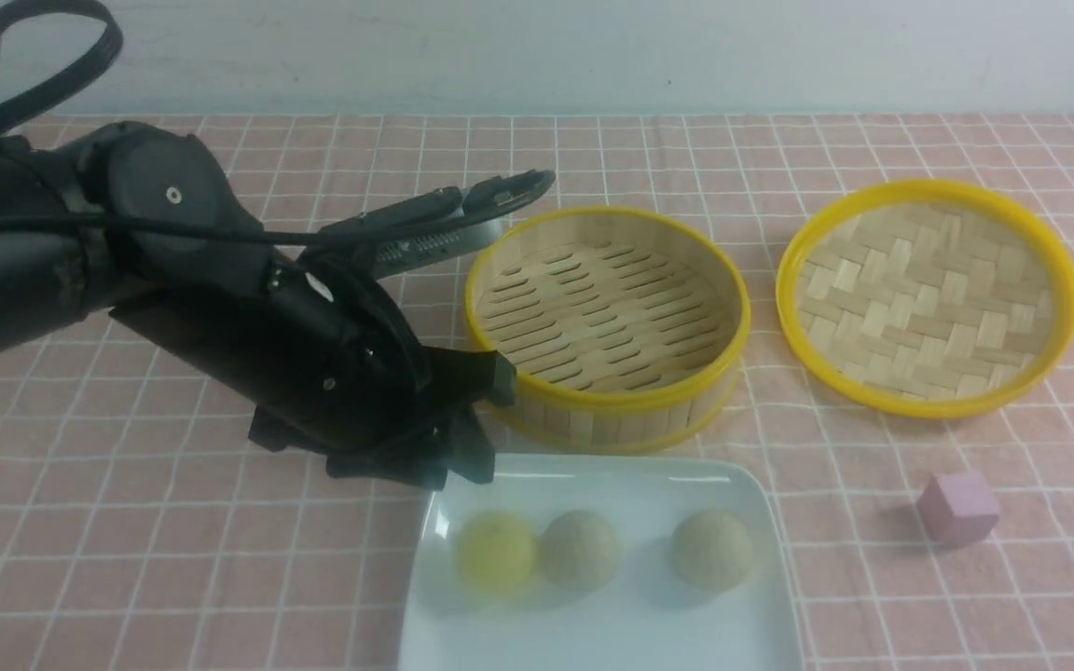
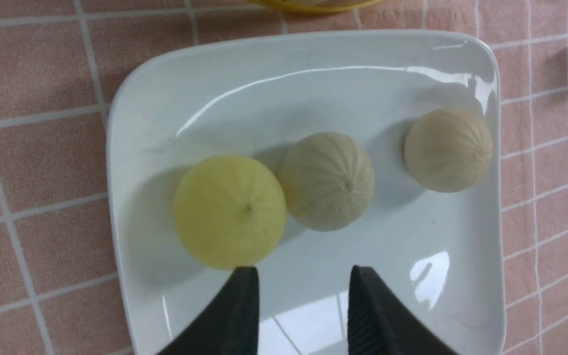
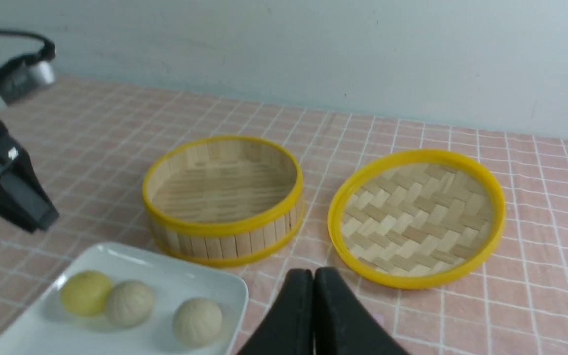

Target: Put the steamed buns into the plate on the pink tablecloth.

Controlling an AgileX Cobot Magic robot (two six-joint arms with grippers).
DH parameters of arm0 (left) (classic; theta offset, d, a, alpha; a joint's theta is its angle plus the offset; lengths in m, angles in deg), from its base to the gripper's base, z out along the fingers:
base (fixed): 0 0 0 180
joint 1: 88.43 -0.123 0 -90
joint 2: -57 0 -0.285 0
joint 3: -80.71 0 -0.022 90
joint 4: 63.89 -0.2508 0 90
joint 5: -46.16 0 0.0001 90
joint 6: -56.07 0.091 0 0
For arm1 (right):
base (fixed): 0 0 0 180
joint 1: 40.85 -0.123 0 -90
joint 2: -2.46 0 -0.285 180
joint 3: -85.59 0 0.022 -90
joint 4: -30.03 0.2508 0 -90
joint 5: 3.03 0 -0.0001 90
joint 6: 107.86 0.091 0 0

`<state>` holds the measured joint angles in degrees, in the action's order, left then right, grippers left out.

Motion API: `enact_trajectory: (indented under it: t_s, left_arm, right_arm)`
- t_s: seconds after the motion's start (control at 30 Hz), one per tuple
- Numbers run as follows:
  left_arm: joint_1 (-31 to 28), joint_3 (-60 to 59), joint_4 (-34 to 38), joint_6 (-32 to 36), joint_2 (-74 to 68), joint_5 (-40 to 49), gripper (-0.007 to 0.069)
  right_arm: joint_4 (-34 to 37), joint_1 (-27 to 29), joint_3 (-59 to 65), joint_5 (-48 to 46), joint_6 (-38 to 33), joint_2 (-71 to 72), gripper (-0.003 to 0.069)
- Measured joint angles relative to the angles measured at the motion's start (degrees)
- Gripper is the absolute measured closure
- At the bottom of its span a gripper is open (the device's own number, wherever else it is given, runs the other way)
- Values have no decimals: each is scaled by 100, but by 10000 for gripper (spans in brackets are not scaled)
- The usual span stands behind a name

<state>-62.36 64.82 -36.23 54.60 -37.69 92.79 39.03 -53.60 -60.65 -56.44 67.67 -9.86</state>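
Three steamed buns lie in a row in the white plate (image 1: 612, 634) on the pink tablecloth (image 1: 127, 559): a pale yellow bun (image 1: 497, 552) touching a beige one (image 1: 580, 548), and another beige one (image 1: 711, 548) apart to the right. My left gripper (image 1: 464, 471) hovers over the plate's far-left corner. In the left wrist view the left gripper (image 2: 303, 273) is open and empty, just off the yellow bun (image 2: 230, 212). In the right wrist view my right gripper (image 3: 313, 273) is shut on nothing, near the plate (image 3: 165, 276). It is out of the front view.
An empty bamboo steamer basket (image 1: 606, 326) with a yellow rim stands just behind the plate. Its woven lid (image 1: 927, 296) lies upside down to the right. A small pink-purple cube (image 1: 958, 508) sits on the cloth right of the plate.
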Motion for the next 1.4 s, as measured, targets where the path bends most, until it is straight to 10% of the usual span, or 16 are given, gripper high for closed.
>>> enact_trajectory:
  t_s: [0.17,0.37,1.4]
  left_arm:
    - [0,0,-42,421,0,354,579]
    - [0,0,-35,776,0,643,625]
    - [0,0,-64,833,0,597,600]
  right_arm:
    - [399,0,1566,2196,140,-38,665]
    - [491,0,2520,3923,140,-77,659]
    - [468,0,2717,3519,140,-50,617]
